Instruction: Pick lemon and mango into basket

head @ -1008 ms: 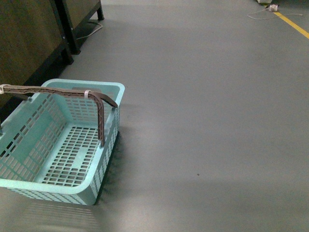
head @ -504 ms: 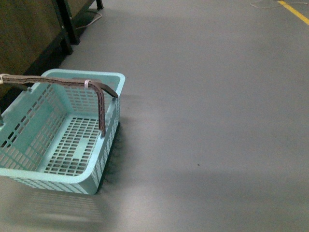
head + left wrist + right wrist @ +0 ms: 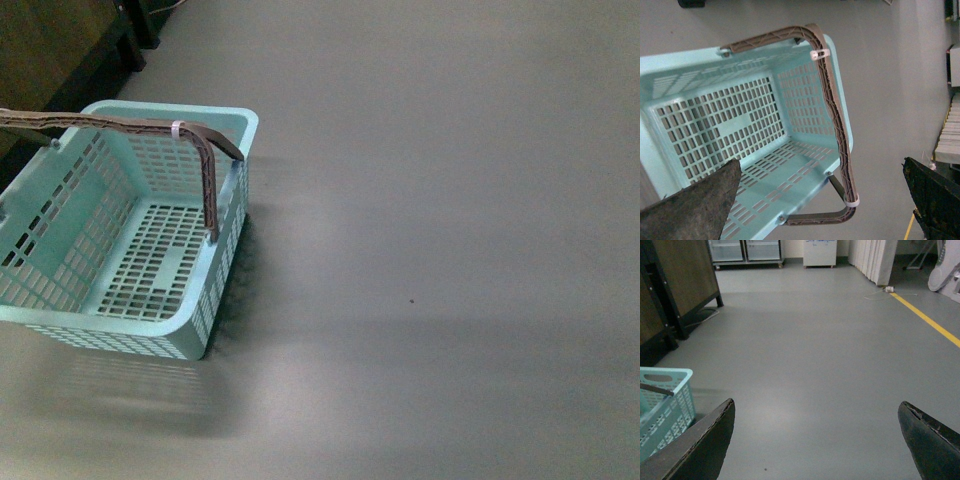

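The pale blue-teal slotted plastic basket [image 3: 226,268] stands on the grey floor [image 3: 440,250] at near left, its brown swing handle [image 3: 207,175] raised. The left claw [image 3: 820,165] hangs released above it. The right claw [image 3: 816,405], released too, is over open floor to the right. A dark wooden cabinet [image 3: 45,45] stands far left.

I count one basket [image 3: 215,290], one brown handle [image 3: 208,190] on it, two white ties [image 3: 820,53] round that handle, and one yellow line [image 3: 927,317] on the floor [image 3: 450,200].

The basket [image 3: 110,320] and its brown handle [image 3: 120,124] run off the front view's left edge.
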